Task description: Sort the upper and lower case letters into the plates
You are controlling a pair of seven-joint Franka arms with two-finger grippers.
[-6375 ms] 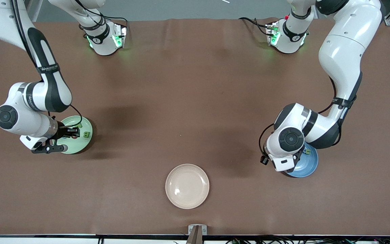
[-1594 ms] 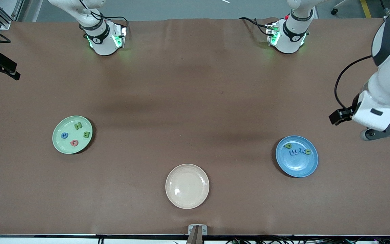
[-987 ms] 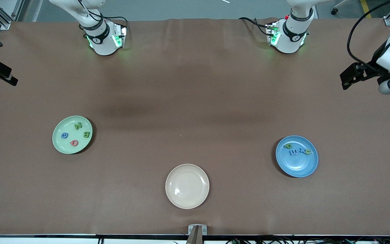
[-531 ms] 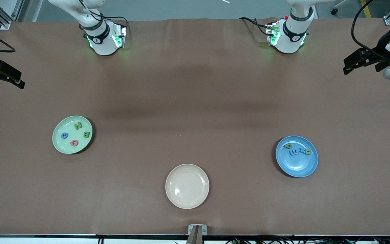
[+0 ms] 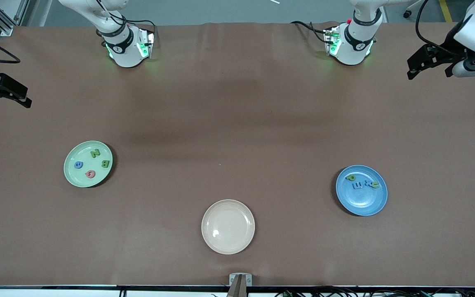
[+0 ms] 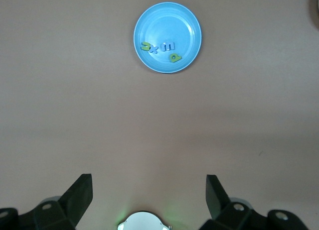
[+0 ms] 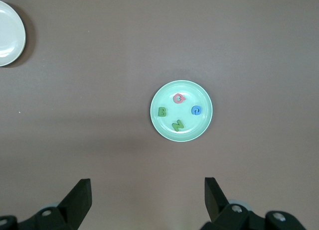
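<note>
Cream plate [image 5: 228, 226] sitting bare near the front camera, between the two sorting plates, nothing blocking anything. Compared with half a second back: left gripper [image 5: 430, 66] lifted a bit more over the left arm's end, right gripper [image 5: 1, 91] barely shifted over the right arm's end. Both wide open, holding nothing. Green plate [image 5: 72, 177] holding four letters [image 5: 93, 163]: Z, B, blue one, pink one. Blue plate [image 5: 363, 204] holding four more letters [image 5: 361, 183] in a loose cluster.
</note>
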